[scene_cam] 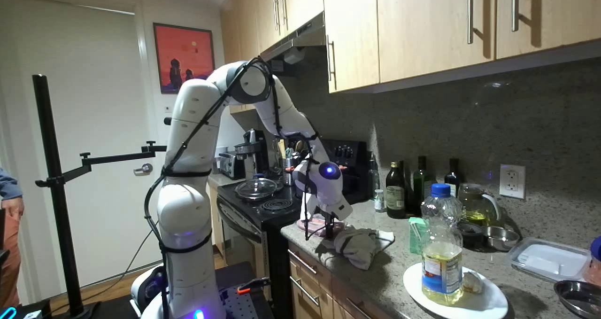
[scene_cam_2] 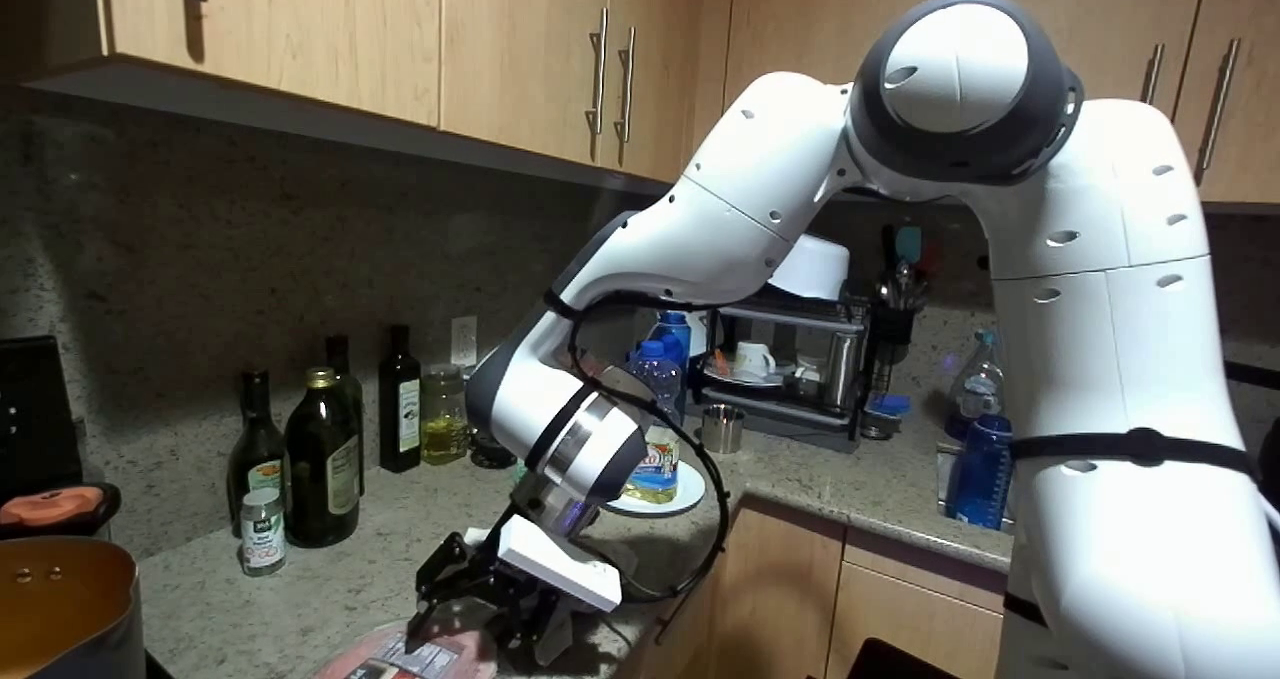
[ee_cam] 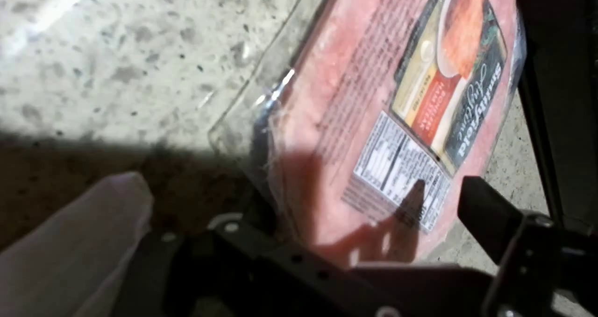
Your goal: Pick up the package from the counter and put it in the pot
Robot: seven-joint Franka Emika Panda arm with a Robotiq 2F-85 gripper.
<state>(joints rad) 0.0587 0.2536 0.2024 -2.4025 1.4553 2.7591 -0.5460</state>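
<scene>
The package [ee_cam: 327,135] is a flat, clear-wrapped pink ham steak with a printed label, lying on the counter. It also shows in both exterior views [scene_cam: 310,224] [scene_cam_2: 455,652]. My gripper [ee_cam: 369,205] points down at the package's near end, with its fingers spread apart and nothing held between them. It also shows in both exterior views [scene_cam_2: 470,644] [scene_cam: 328,227]. In the wrist view one finger is beside the package's right edge and the other is near its left edge; contact is unclear. The pot [scene_cam_2: 110,624], orange inside and grey outside, stands at the lower left in an exterior view.
A crumpled cloth [scene_cam: 359,246] lies right beside the gripper. Dark bottles [scene_cam_2: 322,459] and a spice jar [scene_cam_2: 263,531] stand along the backsplash. An oil bottle [scene_cam: 441,262] stands on a white plate [scene_cam: 488,302]. The stove [scene_cam: 277,205] holds a glass-lidded pan [scene_cam: 256,189].
</scene>
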